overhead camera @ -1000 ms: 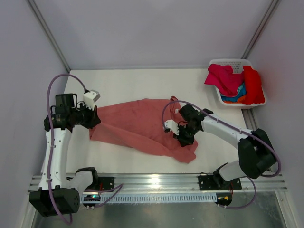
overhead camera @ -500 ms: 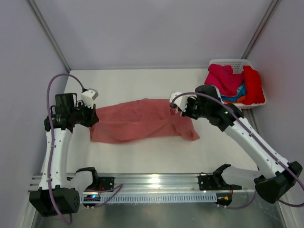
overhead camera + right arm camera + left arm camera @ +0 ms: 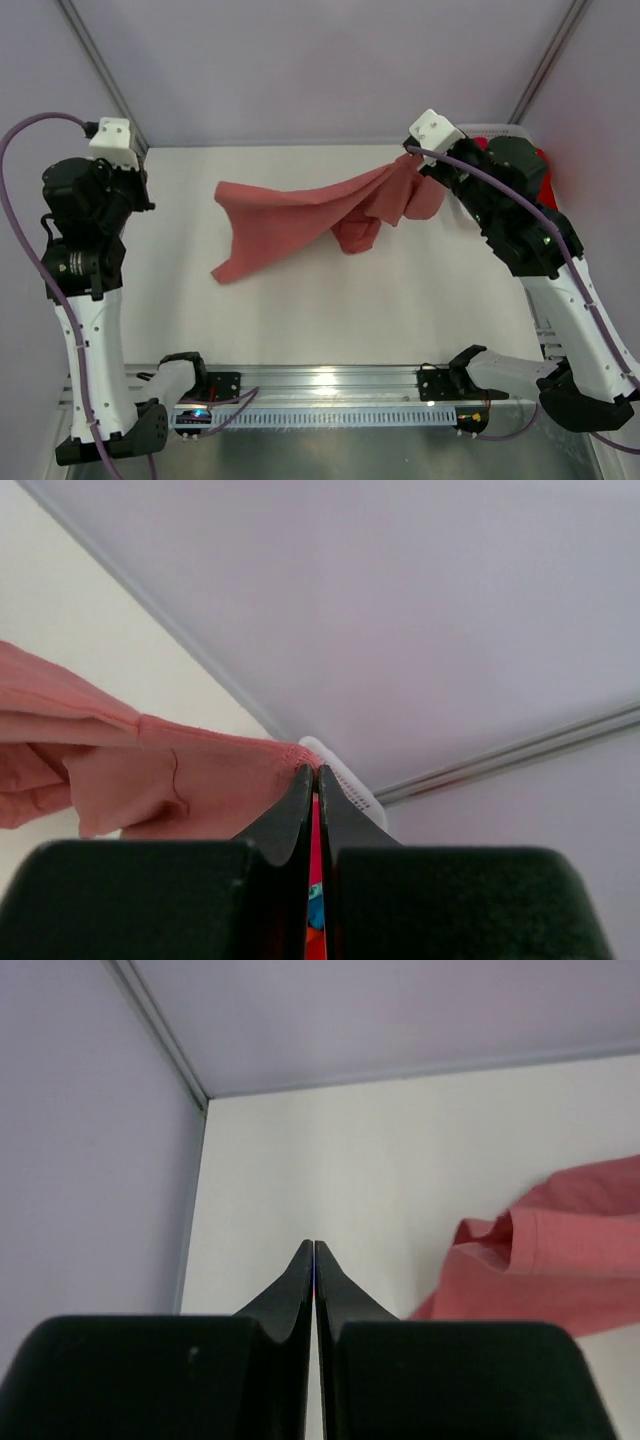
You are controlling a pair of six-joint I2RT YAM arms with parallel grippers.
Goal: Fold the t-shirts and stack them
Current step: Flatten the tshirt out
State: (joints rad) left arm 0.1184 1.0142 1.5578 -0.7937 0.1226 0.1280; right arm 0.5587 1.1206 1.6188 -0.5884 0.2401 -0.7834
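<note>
**White table (image 3: 330, 310), lilac walls: spread-out step, fold not yet begun**

White tabletop was mostly bare, enclosure walls lilac. Right gripper (image 3: 410, 165) was raised near the far right corner, jaws pinching a hemmed edge of the salmon t-shirt (image 3: 290, 215); the right wrist view showed the fabric clamped right at the fingertips. From that pinch the shirt hung and stretched leftward, long axis running from the far right corner toward the middle of the table, lowest free corner pointing toward the left edge. Cloth was bunched just below the grip and not flat anywhere.

Left gripper (image 3: 314, 1245) was up by the far left corner, jaws pressed together on nothing. In its wrist view the shirt lay off to the right of the jaws, well apart.

White basket (image 3: 480, 128) sat in the far right corner, mostly hidden behind the right arm; a red t-shirt (image 3: 540, 175) showed inside.

Judgement: the free left end is nearer the left arm, so that arm would need to open and reach right to take it. No stack yet.
</note>
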